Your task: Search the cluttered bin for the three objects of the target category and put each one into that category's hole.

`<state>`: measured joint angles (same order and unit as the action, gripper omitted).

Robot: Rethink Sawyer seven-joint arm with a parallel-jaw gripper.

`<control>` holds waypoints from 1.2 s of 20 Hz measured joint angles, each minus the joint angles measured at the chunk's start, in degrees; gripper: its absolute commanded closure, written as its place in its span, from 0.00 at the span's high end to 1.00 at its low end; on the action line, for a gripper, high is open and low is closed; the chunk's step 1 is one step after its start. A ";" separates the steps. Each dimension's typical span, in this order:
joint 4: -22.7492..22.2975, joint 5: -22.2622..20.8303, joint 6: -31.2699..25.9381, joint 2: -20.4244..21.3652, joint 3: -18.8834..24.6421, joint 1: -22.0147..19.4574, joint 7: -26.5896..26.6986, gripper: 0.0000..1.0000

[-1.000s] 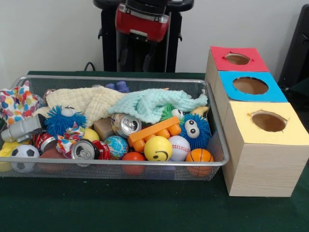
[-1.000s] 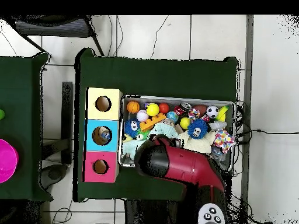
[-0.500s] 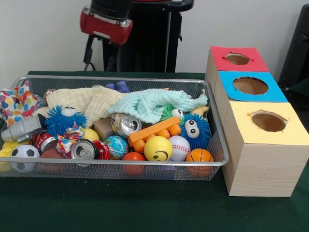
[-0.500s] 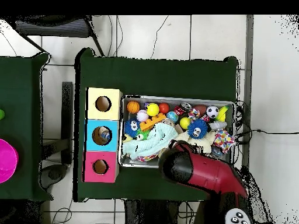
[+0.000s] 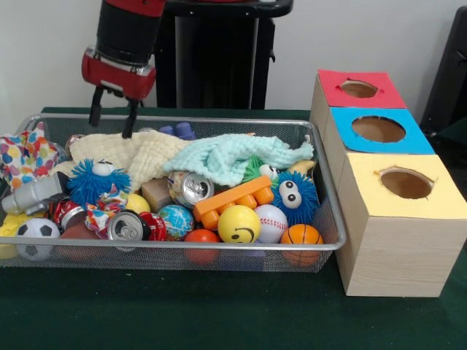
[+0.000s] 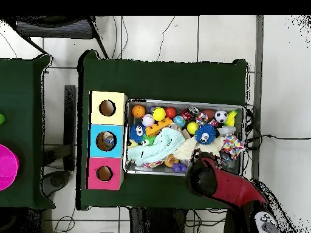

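Gripper [image 5: 112,120] hangs above the far edge of the wire bin [image 5: 330,219], fingers spread and holding nothing, over the cream cloth [image 5: 131,154]. Bin is full: mint cloth [image 5: 237,157] beside the cream one, crushed can [image 5: 191,188], yellow smiley ball [image 5: 238,224], baseball [image 5: 271,222], basketball [image 5: 300,235] near the front wall. Red [image 5: 359,88], blue [image 5: 378,129] and yellow [image 5: 406,183] holes sit in the box row just beside the bin.

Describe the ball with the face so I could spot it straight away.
Look in the wire bin left of the three boxes, along its near edge. The yellow ball sits there between a globe ball and a baseball, just under an orange block. It alone bears a black smiley face.
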<state>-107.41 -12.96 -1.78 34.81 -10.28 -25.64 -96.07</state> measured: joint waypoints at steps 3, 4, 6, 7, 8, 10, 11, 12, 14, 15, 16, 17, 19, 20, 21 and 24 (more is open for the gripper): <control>-0.65 -0.53 2.63 -2.32 1.22 -1.88 0.00 1.00; -0.86 -0.66 3.26 -3.00 1.58 -2.38 0.00 1.00; -1.24 -0.80 4.43 -4.47 2.40 -3.32 -0.01 1.00; -1.32 -0.80 4.80 -5.05 2.76 -3.67 -0.01 1.00; -1.32 -0.79 4.99 -5.44 3.02 -3.86 -0.01 1.00; -1.31 -0.78 5.12 -6.27 3.62 -4.08 -0.01 1.00; -1.31 -0.78 5.12 -6.38 3.70 -4.05 -0.01 1.00; -1.31 -0.78 5.12 -6.49 3.75 -4.01 -0.01 1.00; -1.31 -0.79 5.12 -6.60 3.75 -3.86 -0.01 1.00; -1.31 -0.79 5.11 -6.63 3.75 -3.45 -0.01 0.00; -1.31 -0.79 5.11 -6.63 3.75 -3.41 -0.01 0.00; -1.32 -0.79 5.10 -6.63 3.76 -3.36 -0.01 0.00; -1.33 -0.79 5.10 -6.64 3.75 -3.09 -0.01 0.00; -1.36 -0.80 5.10 -6.62 3.75 -2.74 -0.01 0.00; -1.38 -0.79 5.10 -6.58 3.75 -2.56 -0.01 0.00; -1.83 -0.80 5.09 -5.95 3.79 -2.04 -0.01 0.00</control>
<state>-109.24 -13.76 3.31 28.86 -6.50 -27.67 -96.08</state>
